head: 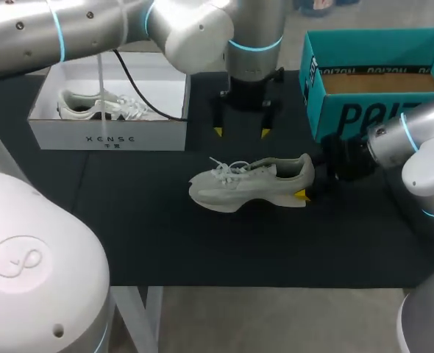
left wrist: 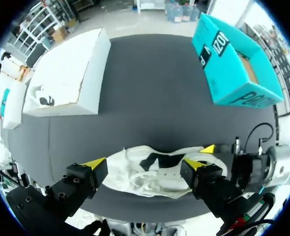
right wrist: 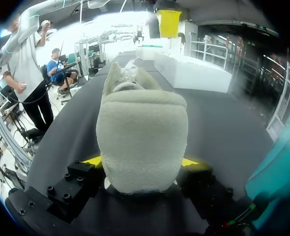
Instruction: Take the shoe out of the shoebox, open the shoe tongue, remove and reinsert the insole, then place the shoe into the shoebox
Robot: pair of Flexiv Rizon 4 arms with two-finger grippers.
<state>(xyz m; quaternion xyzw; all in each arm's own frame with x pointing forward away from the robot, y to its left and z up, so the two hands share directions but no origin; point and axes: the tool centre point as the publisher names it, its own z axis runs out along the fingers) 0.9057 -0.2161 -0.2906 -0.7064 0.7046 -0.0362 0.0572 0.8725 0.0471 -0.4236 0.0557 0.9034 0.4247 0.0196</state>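
Observation:
A pale grey-green shoe (head: 250, 184) with white laces lies on its sole mid-table, toe to the left. My right gripper (head: 307, 185) is shut on its heel; in the right wrist view the padded heel (right wrist: 142, 142) fills the gap between both yellow-tipped fingers (right wrist: 93, 161). Behind the shoe, my left gripper (head: 241, 133) hangs above the table, pointing down, open and holding nothing. From the left wrist view the shoe (left wrist: 150, 174) lies below and between the spread fingers of the left gripper (left wrist: 144, 164), clear of them. The right gripper (left wrist: 233, 155) shows at the heel.
A white shoebox (head: 108, 134) stands at the back left with a second pale shoe (head: 99, 107) inside. An open teal box (head: 349, 110) sits at the back right, close to my right arm. Black mat (head: 202, 243) covers the table.

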